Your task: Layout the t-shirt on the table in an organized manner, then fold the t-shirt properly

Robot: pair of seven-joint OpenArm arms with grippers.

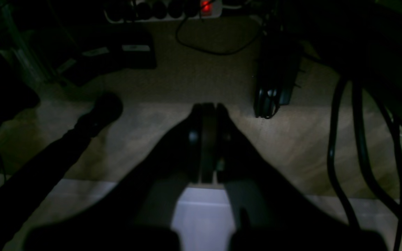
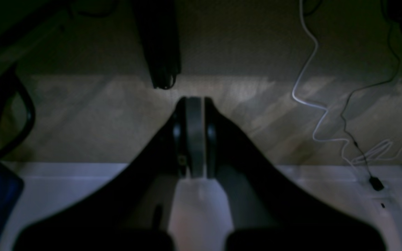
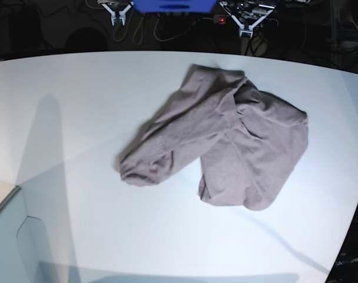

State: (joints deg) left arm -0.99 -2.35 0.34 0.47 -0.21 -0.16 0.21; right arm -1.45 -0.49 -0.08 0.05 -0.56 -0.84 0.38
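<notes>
White desk (image 3: 79, 177), curved far edge, carries only the t-shirt (image 3: 226, 141): it lies crumpled right of centre in the base view, twisted into two lobes, one trailing toward the middle, nothing laid flat yet. You have not touched it; layout looks wholly undone. Both arms sit parked off the desk, likely at rest. Left gripper (image 1: 207, 106) shows jaws together, holding nothing, over carpeted floor (image 1: 194, 76) with a power strip (image 1: 162, 8) and cables. Right gripper (image 2: 194, 101) likewise has jaws together, empty, over the same dim floor.
</notes>
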